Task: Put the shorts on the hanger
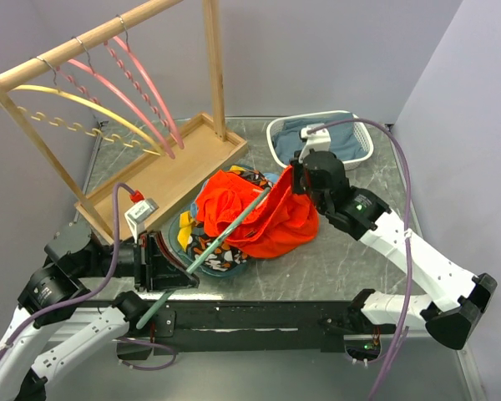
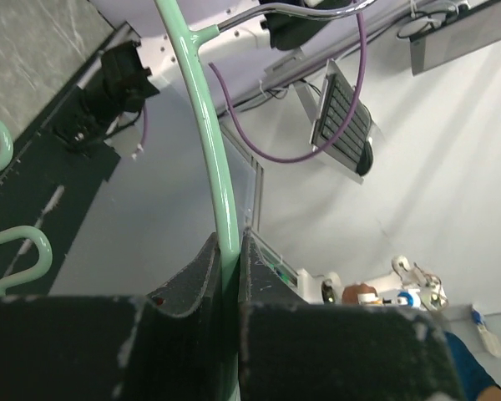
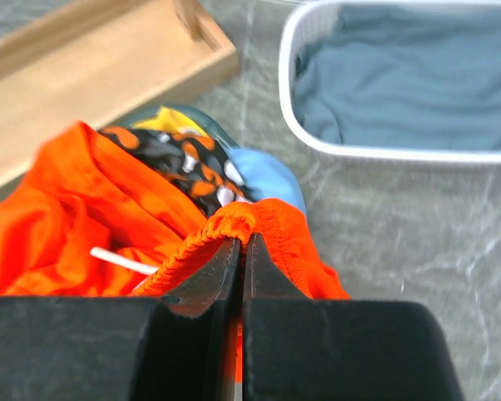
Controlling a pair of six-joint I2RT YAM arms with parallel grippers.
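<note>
The bright orange-red shorts (image 1: 275, 219) lie bunched mid-table, with their waistband lifted at the right. My right gripper (image 1: 294, 174) is shut on that elastic waistband (image 3: 249, 219); the white drawstring (image 3: 121, 261) shows just to its left. The pale green hanger (image 1: 225, 234) slants from the near left up across the shorts. My left gripper (image 1: 184, 269) is shut on it near its lower end. In the left wrist view the green rod (image 2: 209, 125) rises from between the closed fingers of my left gripper (image 2: 231, 244), its metal hook (image 2: 301, 10) at the top and the wavy bar (image 2: 17, 242) at the left.
A black-orange-white patterned garment (image 1: 210, 252) lies under the shorts. A white basket (image 1: 275, 138) with blue-grey cloth (image 3: 417, 92) stands at the back right. A wooden rack on a tray base (image 1: 171, 171) at the back left carries pink hangers (image 1: 142, 79) and a yellow hanger (image 1: 83, 102).
</note>
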